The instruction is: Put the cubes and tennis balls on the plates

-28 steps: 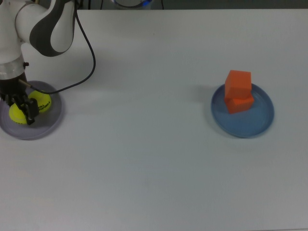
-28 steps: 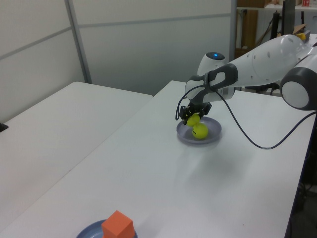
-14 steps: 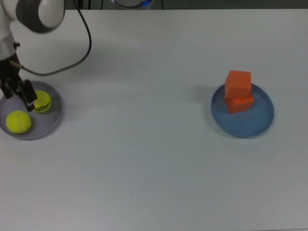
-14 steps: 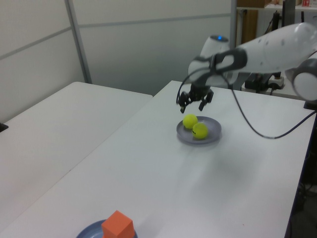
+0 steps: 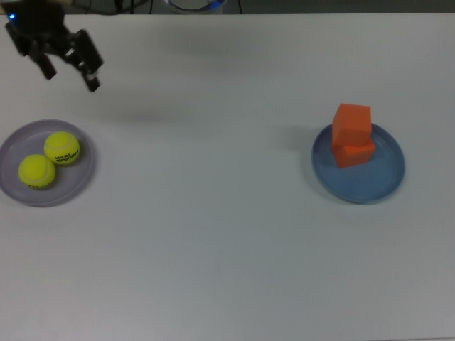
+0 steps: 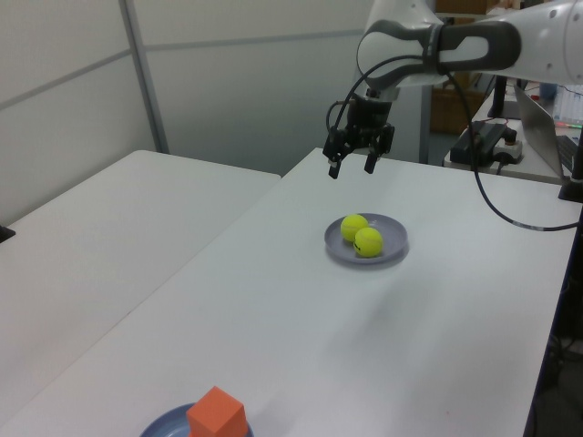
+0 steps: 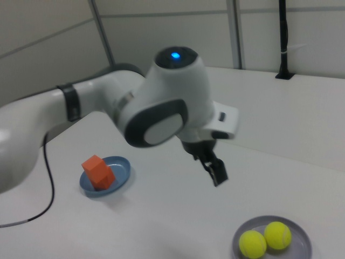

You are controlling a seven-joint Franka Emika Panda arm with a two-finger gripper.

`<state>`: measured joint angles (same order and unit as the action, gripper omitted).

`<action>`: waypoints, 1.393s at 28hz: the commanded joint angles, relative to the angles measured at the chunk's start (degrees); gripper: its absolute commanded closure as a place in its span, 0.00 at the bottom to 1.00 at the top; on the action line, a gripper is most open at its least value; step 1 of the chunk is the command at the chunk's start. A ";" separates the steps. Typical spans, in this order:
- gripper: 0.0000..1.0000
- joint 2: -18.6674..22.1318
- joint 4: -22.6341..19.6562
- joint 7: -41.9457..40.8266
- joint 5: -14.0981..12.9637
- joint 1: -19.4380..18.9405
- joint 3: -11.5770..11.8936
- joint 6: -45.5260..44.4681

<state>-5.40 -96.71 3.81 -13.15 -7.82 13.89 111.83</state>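
Having risen clear of the pale lavender round plate [image 5: 79,179] since the earlier frame, black two-finger gripper [image 5: 65,60] hovering spread, empty. Two fuzzy yellow-green tennis balls [image 5: 48,160] resting there; two stacked matte orange cubes [image 5: 352,135] sitting on the blue round plate [image 5: 384,181]. Seemingly nothing remaining.

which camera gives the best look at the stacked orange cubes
The top view: both cubes show whole, one stacked on the other on the blue plate. The right view shows them smaller and farther off. The left view shows only one cube, cut off at the frame's bottom edge.

Two orange cubes [image 5: 352,135] stacked on blue plate [image 5: 387,177]; two tennis balls [image 5: 50,160] touching on lavender plate [image 5: 78,181]
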 commanded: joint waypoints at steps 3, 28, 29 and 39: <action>0.00 4.69 0.20 3.83 5.41 0.08 -3.69 -6.88; 0.00 5.75 4.16 5.33 9.29 -0.27 -5.80 -14.09; 0.00 5.83 4.16 5.33 9.29 -0.27 -5.80 -14.09; 0.00 5.84 4.25 5.15 9.29 -0.18 -5.72 -14.09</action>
<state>-0.02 -92.80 8.35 -5.22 -7.81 8.31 99.21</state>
